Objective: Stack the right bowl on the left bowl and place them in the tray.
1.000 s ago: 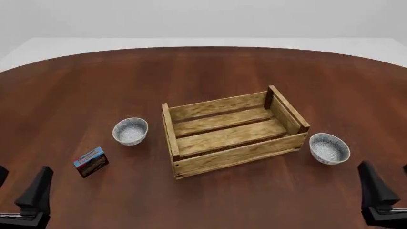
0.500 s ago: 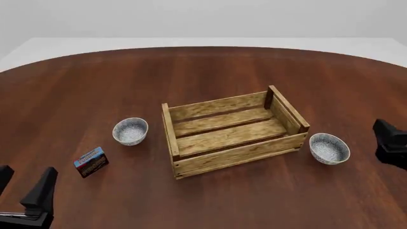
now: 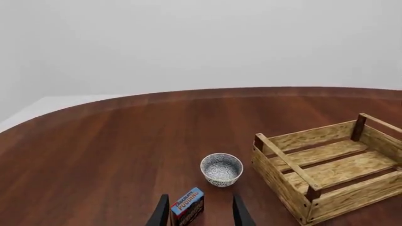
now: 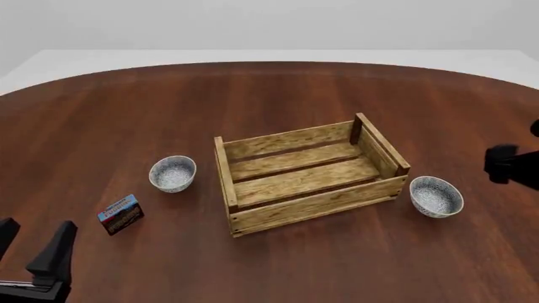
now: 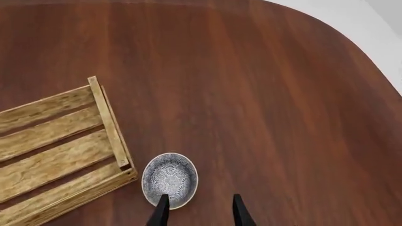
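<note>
The left bowl (image 4: 173, 173), pale with a speckled inside, stands left of the tray (image 4: 312, 205), a light-wood slatted crate at mid-table. Its twin, the right bowl (image 4: 436, 196), stands just off the tray's right end. My left gripper (image 4: 32, 243) is open and low at the near left corner, far from both bowls. The left wrist view has the left bowl (image 3: 221, 168) beyond the open fingers (image 3: 162, 214). My right gripper (image 5: 199, 209) is open and empty above the table, with the right bowl (image 5: 169, 180) beside its fingertips. The right arm (image 4: 508, 165) shows at the right edge.
A small blue-red box (image 4: 120, 214) lies near the left bowl, between it and my left gripper; the left wrist view frames the box (image 3: 188, 206) between the fingers. The tray (image 3: 276, 172) holds nothing. Its corner post (image 5: 110, 123) stands close to the right bowl.
The right arm has risen from the near right corner and moved forward along the table's right edge, past the right bowl. The left gripper has barely shifted. Bowls, box and tray stay put.
</note>
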### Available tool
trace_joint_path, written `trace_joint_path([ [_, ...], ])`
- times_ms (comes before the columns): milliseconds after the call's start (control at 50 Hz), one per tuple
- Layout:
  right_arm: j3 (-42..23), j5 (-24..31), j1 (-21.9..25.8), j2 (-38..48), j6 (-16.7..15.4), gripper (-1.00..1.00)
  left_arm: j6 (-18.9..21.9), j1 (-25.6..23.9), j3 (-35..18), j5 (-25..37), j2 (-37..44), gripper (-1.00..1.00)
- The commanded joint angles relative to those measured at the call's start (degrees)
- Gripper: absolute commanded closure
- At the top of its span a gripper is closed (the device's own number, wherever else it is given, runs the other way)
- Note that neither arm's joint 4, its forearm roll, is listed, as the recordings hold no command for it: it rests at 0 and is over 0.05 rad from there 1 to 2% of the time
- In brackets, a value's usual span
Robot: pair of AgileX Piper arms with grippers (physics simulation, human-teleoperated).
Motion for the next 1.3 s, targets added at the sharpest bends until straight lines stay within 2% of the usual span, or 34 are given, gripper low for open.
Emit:
trace_joint_path([
  [20, -1.18, -2.44, -2.01, 9.52, -1.72, -1.0, -0.42, 0.14, -0.24, 0.84, -0.69, -1.0],
  [160, -0.88, -4.31, -2.14, 12.7, -1.55, -1.0, -0.62, -0.2, 0.15, 0.75, -0.47, -1.0],
  [320, 0.07, -6.96, -3.36, 16.11, -3.01, -1.0, 0.25, -0.79, 0.03, 1.55, -1.37, -1.0],
  [600, 0.2, -11.26, -4.26, 22.53, -3.78, -1.0, -0.56, -1.01, -0.81, 1.95, -1.36, -1.0],
  [1100, 2.26, -19.94, -1.33, 32.58, -1.14, -1.0, -0.56, -0.89, -0.75, 2.16, -1.76, -1.0],
  [1300, 2.49, -23.48, -1.62, 37.08, -1.44, -1.0, -0.6, -1.11, -0.53, 2.1, -1.74, -1.0],
])
